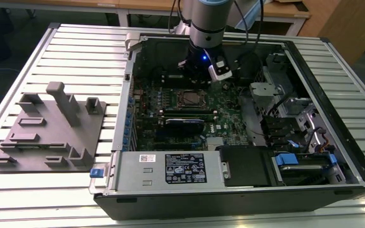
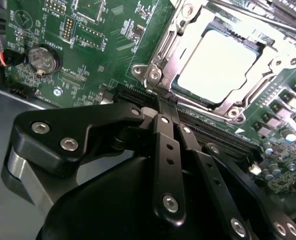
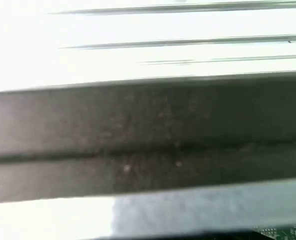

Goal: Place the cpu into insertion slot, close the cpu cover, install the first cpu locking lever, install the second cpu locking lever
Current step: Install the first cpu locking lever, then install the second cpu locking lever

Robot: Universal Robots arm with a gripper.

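The cpu (image 2: 223, 67) sits in the slot (image 2: 188, 90), pale and flat, with the cover (image 2: 164, 47) down around its edges like a silver frame. In the second wrist view the chip lies just past the tips of the jaws, a little to one side of them. A silver lever (image 2: 164, 82) and its screw (image 2: 154, 75) sit at the near corner of the slot, right in front of the tips.

The gripper (image 2: 164, 116) has its jaws pressed together, and they hold nothing. The tips hang over a long black slot (image 2: 213, 131) beside the socket, very near the board (image 2: 102, 45).

In the exterior view the arm (image 1: 206, 23) reaches down into the open case (image 1: 246, 190), which lies on the slatted bench (image 1: 74, 57). A grey tray (image 1: 49, 137) of holders sits on the bench outside the case.

What could go wrong? I think the tips could bump the lever from the wrong side and slide off it, because the lever is thin and shiny. If the jaws push down too hard, they could scrape the board or the black slot under them. If the cover is not flat on the chip, pushing the lever could press the chip crooked. I cannot tell if the levers are hooked yet. A round battery (image 2: 40, 60) sits off to the side, well away from the jaws, so it looks safe.
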